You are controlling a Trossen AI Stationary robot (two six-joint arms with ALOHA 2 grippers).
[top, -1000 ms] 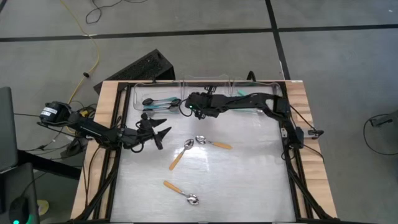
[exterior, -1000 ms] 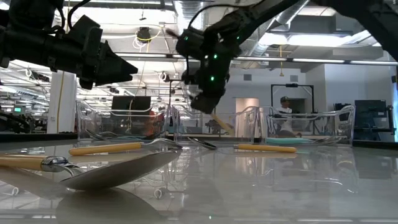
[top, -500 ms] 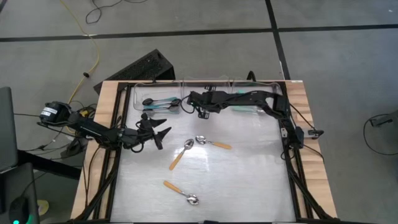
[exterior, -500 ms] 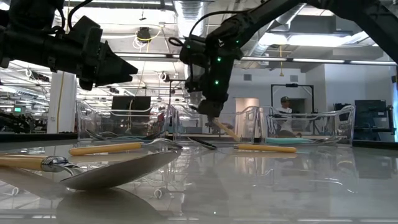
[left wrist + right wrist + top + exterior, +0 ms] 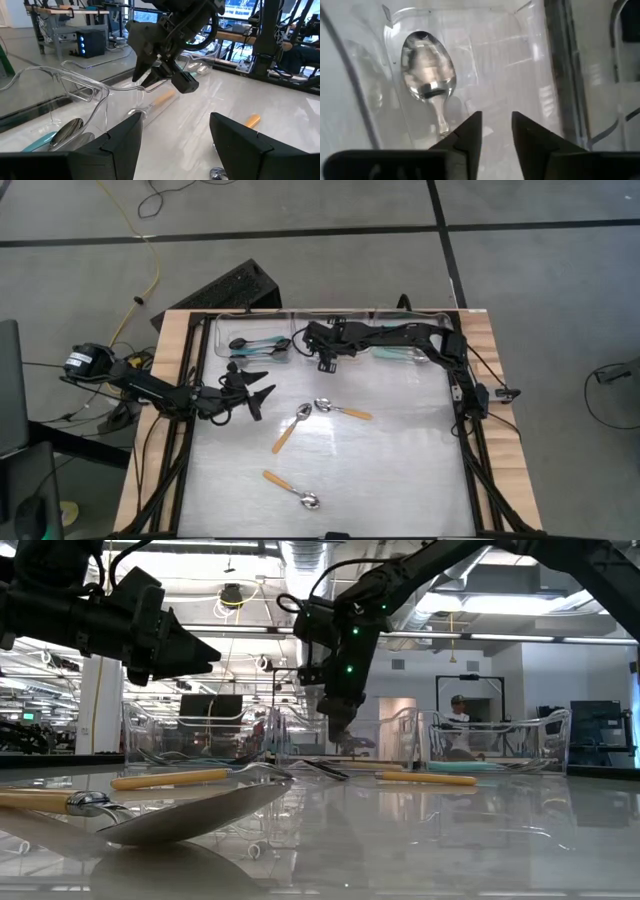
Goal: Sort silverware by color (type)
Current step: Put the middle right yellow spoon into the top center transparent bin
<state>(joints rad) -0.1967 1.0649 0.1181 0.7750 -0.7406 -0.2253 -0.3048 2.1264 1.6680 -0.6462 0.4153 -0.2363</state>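
My right gripper point(image 5: 495, 132) hangs open over the clear middle tray point(image 5: 332, 316) at the table's far edge, pointing down into it point(image 5: 325, 362). A silver spoon point(image 5: 426, 67) with an orange handle point(image 5: 164, 97) lies flat on that tray's floor, just beside the fingers; I see nothing between them. Three more orange-handled spoons point(image 5: 290, 428) point(image 5: 343, 409) point(image 5: 292, 489) lie flat on the table. My left gripper point(image 5: 256, 394) hovers open near the table's left edge, holding nothing.
The left tray point(image 5: 222, 332) holds blue-handled spoons point(image 5: 255, 345). The right tray point(image 5: 436, 318) holds teal-handled spoons point(image 5: 398, 352). The trays' clear walls point(image 5: 95, 92) stand up around the right gripper. Bare tabletop point(image 5: 400, 470) lies at the near right.
My right gripper has turned and tipped steeper over the middle tray and has opened. The orange-handled spoon that hung slanting below its fingers has been let go and now lies in that tray.
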